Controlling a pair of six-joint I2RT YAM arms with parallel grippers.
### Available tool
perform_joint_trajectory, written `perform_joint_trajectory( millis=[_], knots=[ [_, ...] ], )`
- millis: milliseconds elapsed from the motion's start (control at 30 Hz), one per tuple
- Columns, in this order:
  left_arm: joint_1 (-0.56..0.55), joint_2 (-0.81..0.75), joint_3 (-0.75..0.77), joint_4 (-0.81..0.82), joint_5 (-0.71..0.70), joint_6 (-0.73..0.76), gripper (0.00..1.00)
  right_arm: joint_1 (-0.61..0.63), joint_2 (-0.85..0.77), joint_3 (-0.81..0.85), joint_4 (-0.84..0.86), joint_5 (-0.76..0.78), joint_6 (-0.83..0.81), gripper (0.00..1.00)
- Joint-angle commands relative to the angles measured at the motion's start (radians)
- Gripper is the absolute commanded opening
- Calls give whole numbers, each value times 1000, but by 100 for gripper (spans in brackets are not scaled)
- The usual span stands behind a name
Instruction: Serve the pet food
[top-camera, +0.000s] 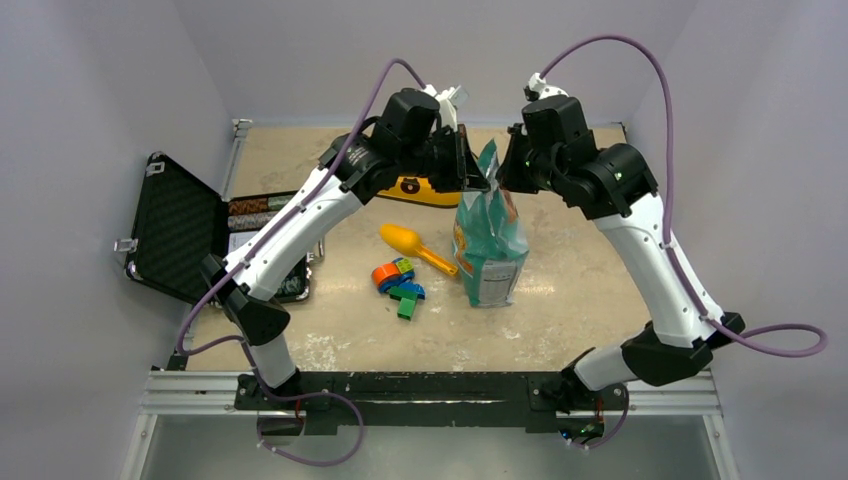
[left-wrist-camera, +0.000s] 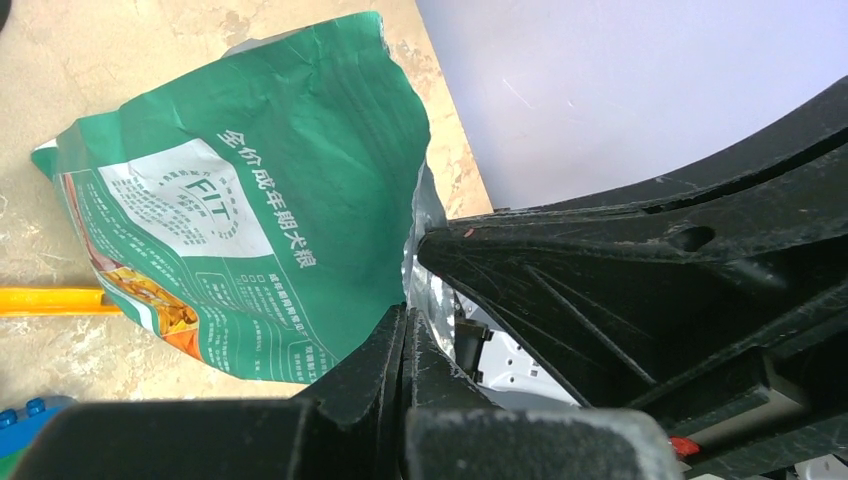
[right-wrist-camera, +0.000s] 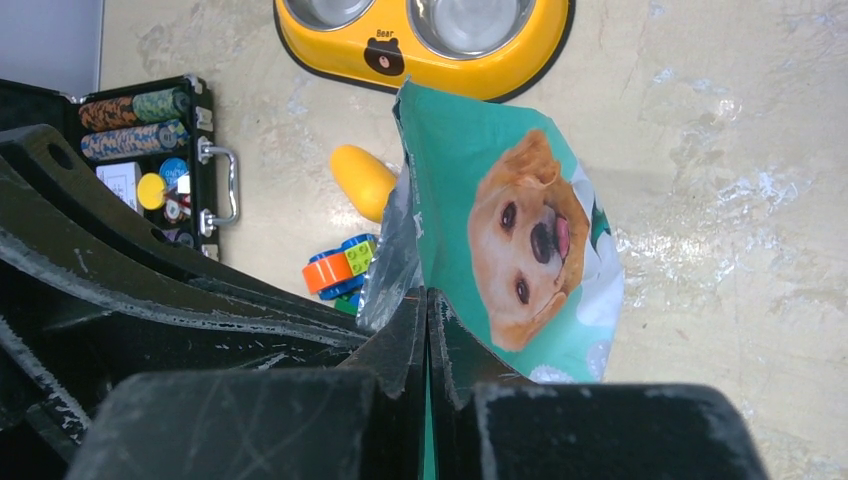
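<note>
**Two robot claws pinch the open top of a pet food bag**

At the centre of the overhead view, a teal-green and white pet food bag printed with a golden dog (top-camera: 490, 245) stands upright on a mottled beige table (top-camera: 570, 310). The left gripper (left-wrist-camera: 405, 335) is clamped tight on one side of the bag's open, silver-lined mouth. The right gripper (right-wrist-camera: 427, 325) is clamped on the other side. The kibble is hidden inside the bag. Just left of the bag lie a yellow plastic scoop (top-camera: 405, 240) and colourful toy blocks (top-camera: 398, 285). Above the bag sits a yellow double pet bowl (right-wrist-camera: 420, 40).
</note>
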Motion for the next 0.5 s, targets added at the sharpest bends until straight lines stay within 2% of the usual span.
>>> perform_joint_trajectory(
  millis=[0,133,200,300,467],
  knots=[
    [8,3,60,-41,-19,8,0,-9,24,-1,-104,15,-23,1],
    [6,3,52,-24,-9,-33,0,-10,0,-64,-105,-22,33,10],
    [7,4,50,-16,-8,-40,0,-9,-25,-121,-75,-46,42,11],
    [6,8,48,-20,-22,-52,0,-14,-68,-190,-22,-50,26,0],
    [-4,8,30,-73,-83,-67,0,-57,-112,-211,8,-7,9,0]
  ],
)
